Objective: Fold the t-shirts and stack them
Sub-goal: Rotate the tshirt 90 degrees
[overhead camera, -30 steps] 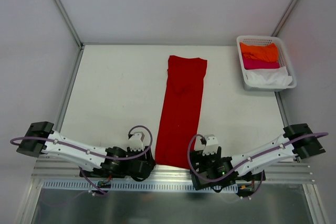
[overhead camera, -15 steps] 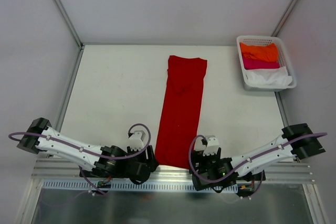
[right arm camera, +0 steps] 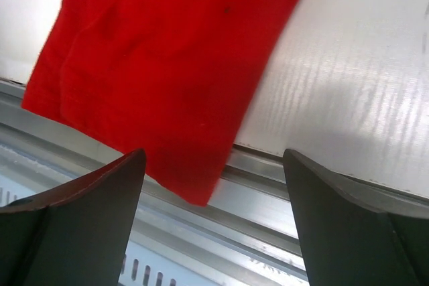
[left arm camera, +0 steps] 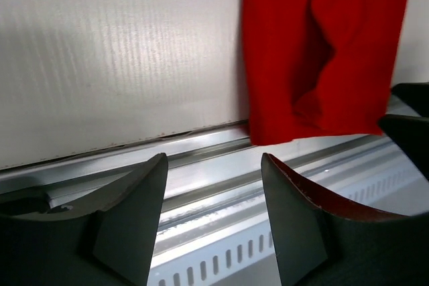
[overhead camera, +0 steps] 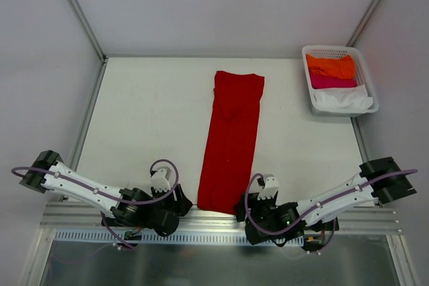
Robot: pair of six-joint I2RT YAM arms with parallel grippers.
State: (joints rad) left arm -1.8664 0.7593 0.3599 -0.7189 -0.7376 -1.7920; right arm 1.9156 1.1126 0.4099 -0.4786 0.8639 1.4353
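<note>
While both claws hang released and empty, the left gripper [left arm camera: 213,165] just left of the red shirt's [overhead camera: 231,142] near hem and the right gripper [right arm camera: 214,159] just right of it, that hem laps onto the metal rail [left arm camera: 201,144]. Pinching there could catch only one layer or strike the rail, skewing the fold. How many layers lie folded is unclear; the basket's [overhead camera: 338,49] other shirts [overhead camera: 330,66], far right, lie stacked in plain view.

A robotics lab test cell. Plain white walls [overhead camera: 221,5] and aluminium framing [overhead camera: 77,8] box in a white table [overhead camera: 147,118].
</note>
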